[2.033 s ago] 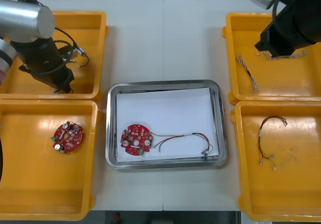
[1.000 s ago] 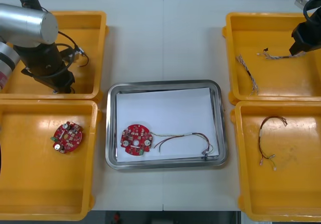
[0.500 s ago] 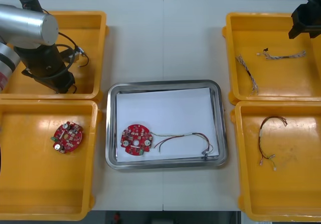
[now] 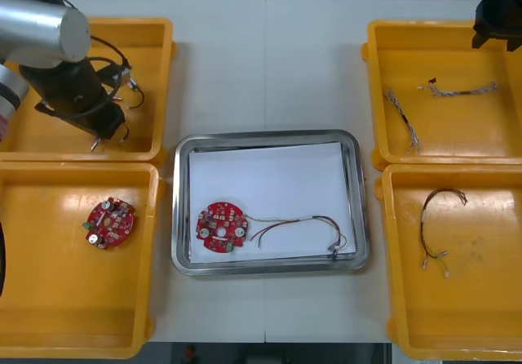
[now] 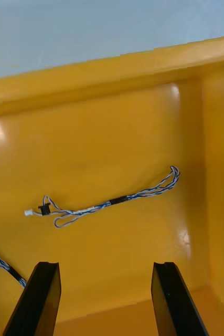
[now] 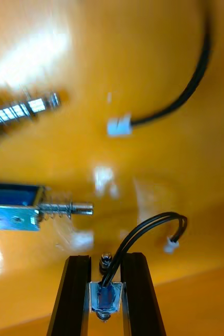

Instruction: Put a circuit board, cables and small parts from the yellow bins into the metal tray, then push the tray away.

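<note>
From my console, at the left: my left gripper (image 4: 108, 130) is inside the far-left yellow bin (image 4: 153, 62), its fingers clamped on a small metal part (image 6: 106, 300) with black wires (image 6: 143, 231) looping from it. It sits a little higher than half a second ago. At centre, the metal tray (image 4: 269, 138) holds a circuit board (image 4: 222, 227) and a cable (image 4: 302, 225), unchanged. At the right, my right gripper (image 5: 104, 299) has backed off to the far corner of the far-right yellow bin (image 4: 373, 62), fingers spread wide and empty, above the blue and white cable (image 5: 117, 201) lying on the bin floor.
</note>
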Controlling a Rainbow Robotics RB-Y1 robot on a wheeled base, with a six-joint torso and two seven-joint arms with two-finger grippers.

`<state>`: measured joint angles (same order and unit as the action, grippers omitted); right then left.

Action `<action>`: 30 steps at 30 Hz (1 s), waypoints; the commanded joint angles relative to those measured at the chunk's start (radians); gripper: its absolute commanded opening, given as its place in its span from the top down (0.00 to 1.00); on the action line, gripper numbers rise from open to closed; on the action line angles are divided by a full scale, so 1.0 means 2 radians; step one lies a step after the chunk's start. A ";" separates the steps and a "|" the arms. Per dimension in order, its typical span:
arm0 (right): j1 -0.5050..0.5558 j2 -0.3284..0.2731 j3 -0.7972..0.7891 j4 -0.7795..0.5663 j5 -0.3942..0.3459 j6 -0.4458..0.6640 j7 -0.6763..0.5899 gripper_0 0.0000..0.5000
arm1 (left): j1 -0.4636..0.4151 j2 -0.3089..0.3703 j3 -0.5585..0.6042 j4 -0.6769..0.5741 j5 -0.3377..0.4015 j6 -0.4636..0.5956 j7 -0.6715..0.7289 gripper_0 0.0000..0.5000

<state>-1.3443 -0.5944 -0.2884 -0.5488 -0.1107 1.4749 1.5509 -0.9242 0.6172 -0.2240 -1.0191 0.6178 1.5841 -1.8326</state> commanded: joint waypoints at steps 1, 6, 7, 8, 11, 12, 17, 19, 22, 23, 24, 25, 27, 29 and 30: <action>-0.033 -0.015 -0.007 0.004 0.006 -0.018 -0.060 0.00 | 0.002 0.020 0.043 -0.048 -0.009 0.018 -0.017 1.00; -0.053 -0.016 -0.010 0.062 0.011 -0.058 -0.114 0.00 | 0.002 0.020 0.071 -0.099 -0.020 0.059 0.005 1.00; -0.058 -0.017 -0.011 0.079 0.012 -0.070 -0.130 0.00 | 0.002 0.020 0.076 -0.116 -0.022 0.073 0.020 1.00; -0.060 -0.018 -0.011 0.086 0.013 -0.076 -0.137 0.00 | 0.003 0.020 0.077 -0.126 -0.023 0.079 0.026 1.00; -0.070 -0.018 -0.012 0.118 0.015 -0.097 -0.177 0.00 | 0.002 0.020 0.076 -0.170 -0.024 0.115 0.064 1.00; -0.072 -0.018 -0.013 0.124 0.015 -0.101 -0.195 0.00 | 0.002 0.020 0.077 -0.186 -0.020 0.128 0.079 1.00; -0.072 -0.016 -0.020 0.141 0.012 -0.105 -0.268 0.00 | 0.006 0.007 0.077 -0.252 -0.015 0.168 0.135 1.00; -0.071 -0.016 -0.026 0.155 0.014 -0.111 -0.304 0.00 | 0.013 -0.006 0.076 -0.293 -0.015 0.168 0.168 1.00; -0.071 -0.016 -0.031 0.172 0.015 -0.126 -0.344 0.00 | 0.023 -0.022 0.074 -0.336 -0.014 0.168 0.195 1.00; -0.072 -0.016 -0.032 0.179 0.015 -0.134 -0.357 0.00 | 0.026 -0.029 0.071 -0.351 -0.014 0.168 0.205 1.00; -0.071 -0.016 -0.032 0.181 0.015 -0.138 -0.366 0.00 | 0.029 -0.032 0.069 -0.359 -0.014 0.168 0.210 1.00; -0.071 -0.016 -0.033 0.184 0.018 -0.143 -0.380 0.00 | 0.033 -0.040 0.064 -0.373 -0.013 0.168 0.221 1.00; -0.070 -0.016 -0.033 0.189 0.020 -0.150 -0.402 0.00 | 0.040 -0.051 0.051 -0.394 -0.011 0.168 0.243 1.00; -0.070 -0.016 -0.033 0.199 0.022 -0.161 -0.427 0.00 | 0.043 -0.062 0.026 -0.412 -0.012 0.168 0.274 1.00; -0.070 -0.016 -0.033 0.203 0.023 -0.164 -0.433 0.00 | 0.043 -0.065 0.019 -0.415 -0.012 0.168 0.280 1.00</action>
<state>-1.4265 -0.5952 -0.3351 -0.1548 -0.0781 1.1729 0.7552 -0.8502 0.5233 -0.1133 -1.7906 0.5870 1.9122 -1.3531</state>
